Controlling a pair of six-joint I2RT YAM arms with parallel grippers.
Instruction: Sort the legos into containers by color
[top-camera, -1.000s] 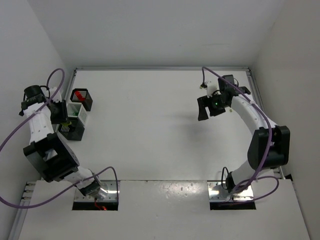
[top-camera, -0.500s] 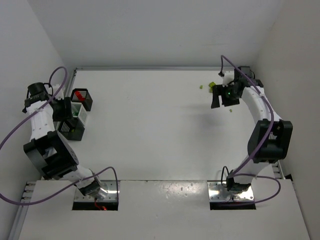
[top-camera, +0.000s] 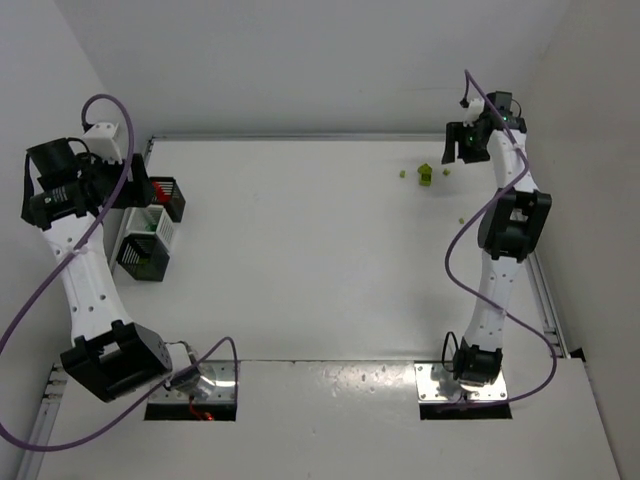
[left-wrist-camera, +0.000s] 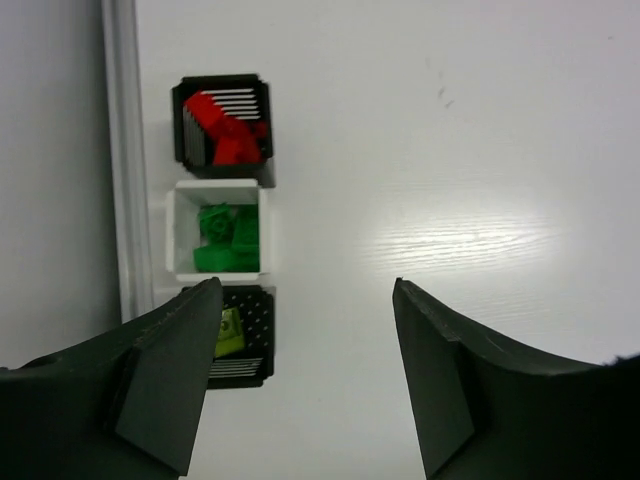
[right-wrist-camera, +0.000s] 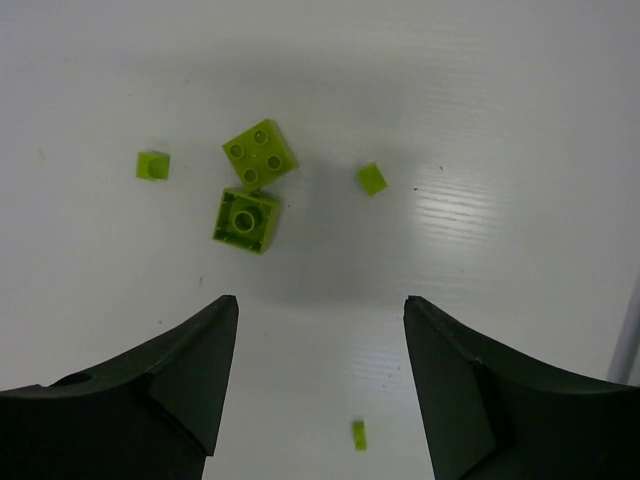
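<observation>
Three containers stand in a column at the table's left edge. The black bin (left-wrist-camera: 222, 120) holds red legos, the white bin (left-wrist-camera: 220, 240) dark green ones, and the near black bin (left-wrist-camera: 240, 340) a yellow-green one. My left gripper (left-wrist-camera: 306, 290) hangs high above them, open and with nothing in it. At the far right, two yellow-green 2x2 bricks (right-wrist-camera: 260, 155) (right-wrist-camera: 246, 220) lie together, with small bits (right-wrist-camera: 152, 165) (right-wrist-camera: 371, 178) (right-wrist-camera: 359, 434) around them. My right gripper (right-wrist-camera: 320, 300) hovers open above them, touching none. In the top view the bins (top-camera: 150, 228) and the bricks (top-camera: 425, 175) sit at opposite sides.
A metal rail (left-wrist-camera: 118, 150) runs along the table's left edge, right beside the bins. The right arm (top-camera: 500, 215) stretches toward the far right corner, close to the side wall. A tiny yellow-green bit (top-camera: 461, 221) lies nearer on the right side.
My left gripper lifted up and away from the bins, and its jaws opened. My right arm swung to the far right corner, uncovering the yellow-green bricks.
</observation>
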